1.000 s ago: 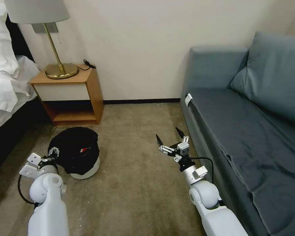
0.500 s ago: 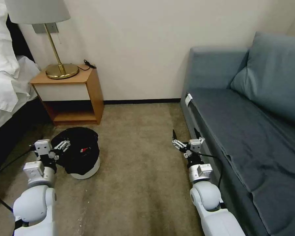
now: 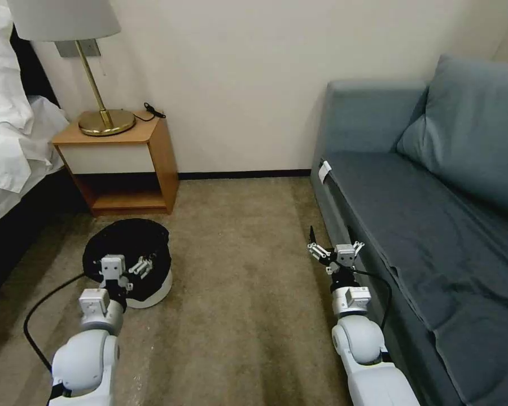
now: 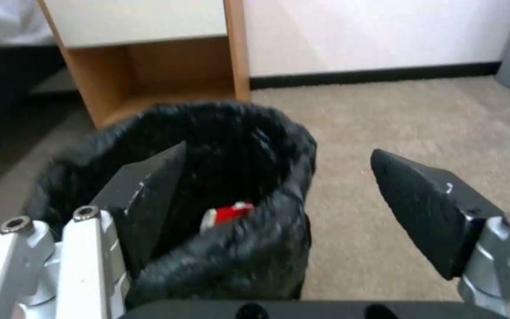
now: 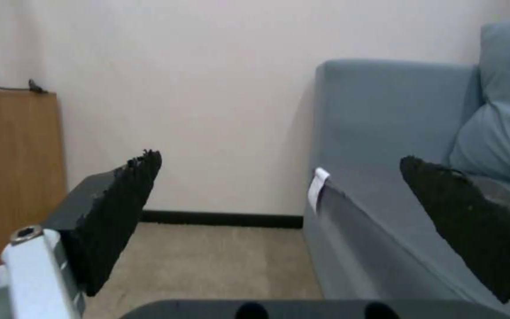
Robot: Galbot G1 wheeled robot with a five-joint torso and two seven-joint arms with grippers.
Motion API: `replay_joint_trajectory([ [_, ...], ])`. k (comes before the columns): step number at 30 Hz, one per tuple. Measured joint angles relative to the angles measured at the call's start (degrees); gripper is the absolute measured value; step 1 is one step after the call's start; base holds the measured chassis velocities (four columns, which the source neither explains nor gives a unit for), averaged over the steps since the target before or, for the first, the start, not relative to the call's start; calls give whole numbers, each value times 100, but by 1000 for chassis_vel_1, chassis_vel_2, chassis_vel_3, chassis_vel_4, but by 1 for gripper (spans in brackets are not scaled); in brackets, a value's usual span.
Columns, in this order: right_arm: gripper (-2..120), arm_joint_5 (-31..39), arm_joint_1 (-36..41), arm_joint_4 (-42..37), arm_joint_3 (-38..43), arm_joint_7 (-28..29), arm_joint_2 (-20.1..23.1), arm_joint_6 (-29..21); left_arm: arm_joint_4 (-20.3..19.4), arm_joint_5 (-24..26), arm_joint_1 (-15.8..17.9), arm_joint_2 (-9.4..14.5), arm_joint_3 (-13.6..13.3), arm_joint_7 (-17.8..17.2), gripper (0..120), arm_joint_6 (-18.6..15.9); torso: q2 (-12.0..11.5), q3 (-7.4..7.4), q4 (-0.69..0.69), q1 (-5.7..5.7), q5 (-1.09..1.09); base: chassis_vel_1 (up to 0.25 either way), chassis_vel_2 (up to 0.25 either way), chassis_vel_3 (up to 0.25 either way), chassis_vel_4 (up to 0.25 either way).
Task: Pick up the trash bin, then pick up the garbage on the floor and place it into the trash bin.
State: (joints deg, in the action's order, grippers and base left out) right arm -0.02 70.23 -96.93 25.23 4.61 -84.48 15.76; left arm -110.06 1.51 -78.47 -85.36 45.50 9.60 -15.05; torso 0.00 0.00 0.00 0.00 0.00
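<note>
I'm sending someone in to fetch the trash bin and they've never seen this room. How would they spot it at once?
Find the wooden nightstand with the brass lamp beside the bed. On the carpet just in front of it stands the trash bin, with the left gripper open at its near rim. It is the only low round white tub there, draped in a crinkly black bag.

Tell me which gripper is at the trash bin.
The left gripper, open at the trash bin; the right gripper hangs open beside the sofa.
</note>
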Motion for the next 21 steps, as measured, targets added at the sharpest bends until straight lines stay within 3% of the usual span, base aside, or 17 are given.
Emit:
replay_joint_trajectory([
  [21,100,-40,49,-28,130,-95,-34,-3,112,-32,11,-15,8,82,79,48,0,0,0,0,0,0,0,0,0],
])
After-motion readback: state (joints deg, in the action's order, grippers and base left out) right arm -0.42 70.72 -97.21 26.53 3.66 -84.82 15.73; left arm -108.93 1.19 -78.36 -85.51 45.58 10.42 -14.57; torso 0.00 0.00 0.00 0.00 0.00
